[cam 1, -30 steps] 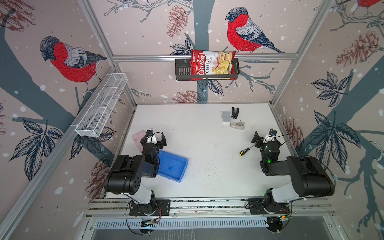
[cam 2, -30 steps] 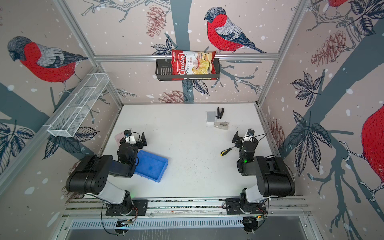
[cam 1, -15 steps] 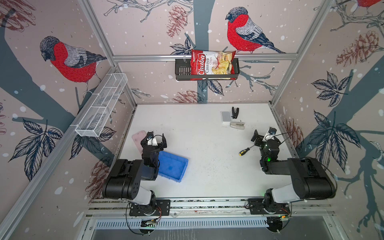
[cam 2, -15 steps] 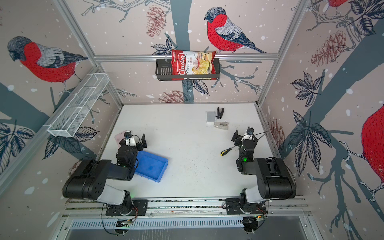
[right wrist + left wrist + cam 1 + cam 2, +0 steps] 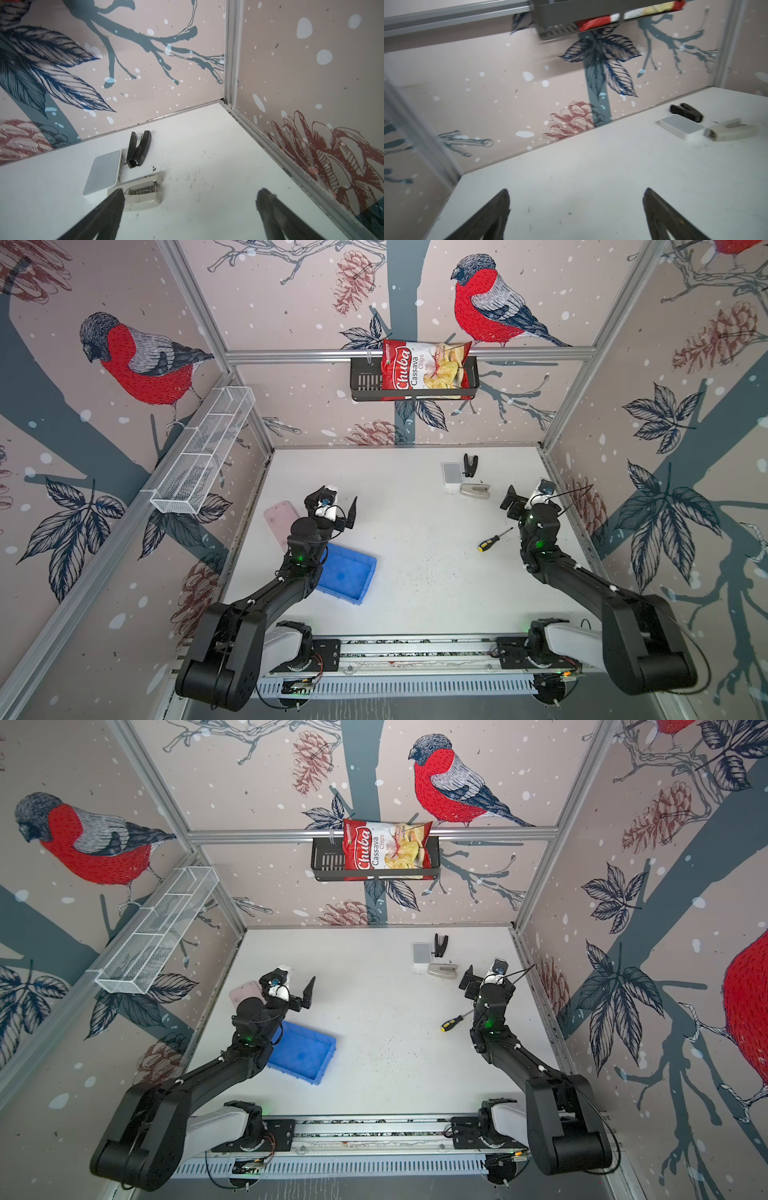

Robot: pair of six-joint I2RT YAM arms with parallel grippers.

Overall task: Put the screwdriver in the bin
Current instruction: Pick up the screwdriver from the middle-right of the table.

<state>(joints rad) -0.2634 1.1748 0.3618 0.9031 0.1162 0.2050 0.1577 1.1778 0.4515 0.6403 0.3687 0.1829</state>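
Both jaws gape wide, empty; I see the screwdriver (image 5: 494, 540) lying just behind the right jaws, untouched.

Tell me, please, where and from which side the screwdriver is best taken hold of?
Probably grip the screwdriver by its chunky yellow-and-black handle, coming from straight above with the jaws across its width. It lies flat on the table, and its thin shaft offers little to pinch. The open right gripper is the nearer one.
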